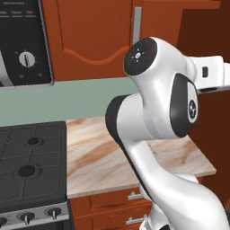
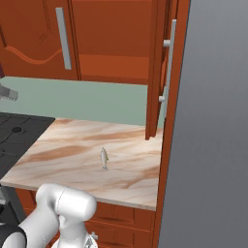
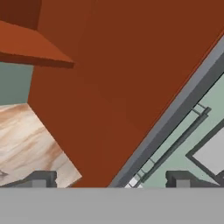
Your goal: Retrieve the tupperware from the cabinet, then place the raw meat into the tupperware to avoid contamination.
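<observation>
Nearest to me, the white arm (image 1: 157, 112) bulks over the marbled tan table (image 2: 72, 155). In the hand view the tool (image 3: 109, 180) has its two dark fingertips (image 3: 41, 178) standing wide apart with nothing between them, raised close against a flat red-brown panel whose grey edge runs diagonally across that view.

On the table, the raw meat (image 2: 103, 159) lies alone, a thin silvery sliver with tapered ends, roughly mid-slab and nearer the front edge than the wall. The right base view shows it; in the left base view the arm covers that part of the table.

To the left of the table sits the black stove (image 1: 29, 166), with round burners and knobs along its front. Below the table are red-brown drawers (image 1: 130, 196) with short grey handles.

Beyond the table, past the pale green wall, hangs the cabinet (image 2: 106, 38). Its left door (image 2: 34, 36) is closed, with an arched panel and a long grey bar handle. Its right door (image 2: 157, 68) stands swung out edge-on over the table's right end. I cannot see the tupperware or inside the cabinet from here.

A black microwave (image 1: 22, 42) hangs left of the cabinet.
</observation>
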